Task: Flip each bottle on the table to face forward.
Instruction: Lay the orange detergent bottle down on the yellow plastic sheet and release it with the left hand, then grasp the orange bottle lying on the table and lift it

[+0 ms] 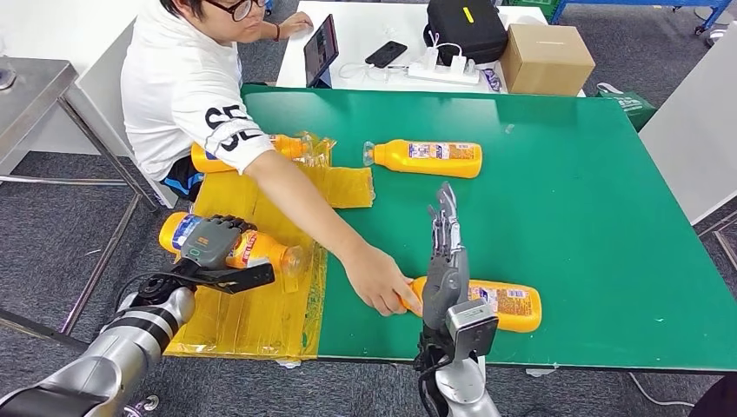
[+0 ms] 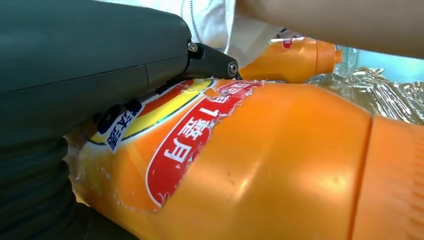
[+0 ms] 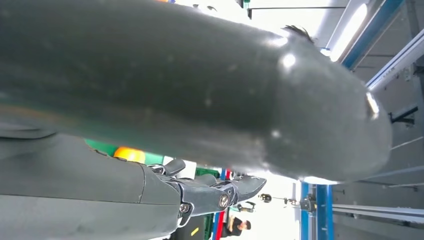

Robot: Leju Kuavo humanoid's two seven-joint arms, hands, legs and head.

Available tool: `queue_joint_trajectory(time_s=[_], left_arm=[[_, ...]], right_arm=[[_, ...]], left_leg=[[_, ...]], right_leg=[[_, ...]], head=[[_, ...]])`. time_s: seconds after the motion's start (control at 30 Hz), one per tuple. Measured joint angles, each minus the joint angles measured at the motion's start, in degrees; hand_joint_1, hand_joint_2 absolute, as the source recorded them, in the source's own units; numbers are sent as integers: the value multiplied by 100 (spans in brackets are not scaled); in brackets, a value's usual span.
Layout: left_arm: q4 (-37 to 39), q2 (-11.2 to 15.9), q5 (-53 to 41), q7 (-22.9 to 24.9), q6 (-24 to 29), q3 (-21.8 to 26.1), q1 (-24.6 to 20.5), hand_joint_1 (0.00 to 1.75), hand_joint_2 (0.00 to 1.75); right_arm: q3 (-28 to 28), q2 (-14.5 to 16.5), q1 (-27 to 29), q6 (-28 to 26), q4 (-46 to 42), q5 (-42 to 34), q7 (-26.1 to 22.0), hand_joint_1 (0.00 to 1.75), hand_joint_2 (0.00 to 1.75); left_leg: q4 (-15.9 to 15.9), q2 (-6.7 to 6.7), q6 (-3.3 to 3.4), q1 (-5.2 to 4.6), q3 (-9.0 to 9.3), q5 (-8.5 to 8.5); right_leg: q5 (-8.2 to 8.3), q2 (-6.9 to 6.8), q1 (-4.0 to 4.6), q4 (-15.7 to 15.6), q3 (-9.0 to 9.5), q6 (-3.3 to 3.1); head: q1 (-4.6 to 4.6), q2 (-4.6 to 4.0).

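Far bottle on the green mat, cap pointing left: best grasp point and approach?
Judging by its pose, grip the far bottle across its wide labelled body, coming from above. It lies flat on the green table, long axis left-right, cap end tapering narrow, nothing close beside it. The right hand, raised and holding nothing, sits nearer.

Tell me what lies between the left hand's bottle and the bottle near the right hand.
In the head view, a person's forearm crosses between the left bottle and the near bottle, over yellow plastic and green table.

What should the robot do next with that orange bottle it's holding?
Probably roll the bottle over. The left robot hand already grips it on the yellow sheet. Best keep the right robot hand still, since a person's hand holds the near bottle.
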Motion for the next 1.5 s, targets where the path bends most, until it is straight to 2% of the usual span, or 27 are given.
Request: queue_joint_trajectory(time_s=[0.17, 0.23, 0.3, 0.33, 0.37, 0.77, 0.93, 1.2, 1.3, 1.5], left_arm=[[45, 22, 50, -8, -55, -22, -28, 175, 175], [52, 22, 247, -84, -225, -14, -27, 93, 175], [53, 23, 520, -226, -485, 20, -22, 6, 87], [52, 24, 645, -302, -622, 45, -20, 0, 44], [51, 25, 754, -373, -756, 71, -16, 0, 0], [-232, 132, 1780, -816, -2063, 257, 155, 0, 0], [-401, 199, 2077, -919, -2355, 265, 242, 0, 0], [-591, 223, 2521, -1020, -2533, 281, 379, 0, 0], [-758, 144, 3082, -1092, -2240, 414, 559, 0, 0], [-1788, -536, 4327, -1238, -531, 1282, 1088, 0, 0]], right_arm=[[-11, 8, -9, 19, 63, 10, 0, 0, 0], [-28, 23, -12, 36, 90, 28, 0, 0, 0], [-43, 50, -23, 67, 131, 40, 1, 0, 0], [-50, 63, -33, 89, 157, 43, 3, 0, 0], [-57, 75, -43, 110, 186, 43, 11, 0, 0], [-178, 219, -161, 332, 617, -37, 61, 0, 0], [-239, 261, -184, 348, 715, -86, 61, 0, 0], [-298, 303, -231, 407, 850, -98, 61, 0, 0], [-313, 327, -243, 419, 900, -85, 72, 0, 0], [-282, 363, -251, 396, 981, 182, 269, 0, 0]], left_leg=[[0, 0, -2, 1, 1, 2], [0, 0, -2, 1, 1, 2], [0, -1, -2, 1, 1, 1], [0, -1, -2, 2, 1, 1], [0, -1, -2, 2, 2, 1], [-2, -25, -3, 1, 40, 2], [-2, -24, -4, 1, 51, 3], [-2, -22, -4, 1, 52, 3], [-2, -14, -4, 1, 52, 3], [-1, -14, -3, 1, 27, 6]], right_leg=[[0, 0, 1, 1, 0, 0], [0, 0, 1, 2, 0, 0], [0, 0, 1, 2, 1, 0], [0, 0, 1, 2, 2, -1], [0, 0, 1, 2, 4, -1], [-6, -13, 1, -1, 52, -2], [-5, -12, 1, 0, 62, -1], [-5, -12, 1, -1, 62, -1], [-4, -10, 1, -2, 55, -2], [-1, -10, 1, -1, 32, -1]], head=[[-1, 0], [-1, 0], [-1, 0], [-1, 0], [-1, 0], [-1, 0], [-1, 0], [0, 0], [0, 0], [3, 0]])
